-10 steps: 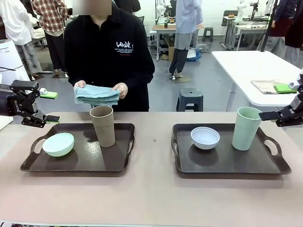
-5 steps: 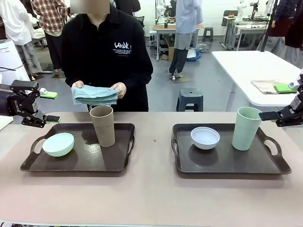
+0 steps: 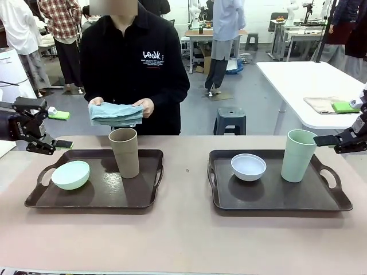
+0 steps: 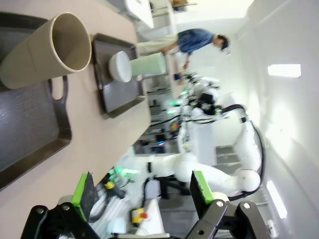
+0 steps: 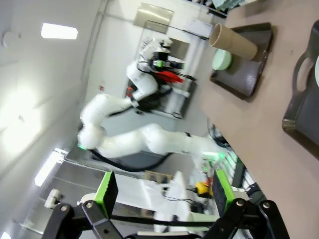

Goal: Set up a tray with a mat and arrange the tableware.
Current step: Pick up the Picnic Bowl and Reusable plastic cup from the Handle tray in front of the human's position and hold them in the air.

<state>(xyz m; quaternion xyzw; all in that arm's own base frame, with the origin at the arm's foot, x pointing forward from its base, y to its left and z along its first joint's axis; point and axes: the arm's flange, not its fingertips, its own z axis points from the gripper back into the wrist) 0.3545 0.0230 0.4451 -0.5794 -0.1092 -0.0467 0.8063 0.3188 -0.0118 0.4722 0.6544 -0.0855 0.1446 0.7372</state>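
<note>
Both our tools stand spread and empty, left tool (image 3: 61, 129) beside the left tray (image 3: 92, 204), right tool (image 3: 334, 123) by the green cup (image 3: 298, 156), while the folded mat (image 3: 116, 114) sits in the person's hands (image 3: 145, 107) across the counter (image 3: 183, 229), nearer our left tool.

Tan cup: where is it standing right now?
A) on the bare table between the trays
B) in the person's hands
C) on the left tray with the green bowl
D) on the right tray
C: the tan cup stands upright on the left tray, beside the green bowl.
</note>
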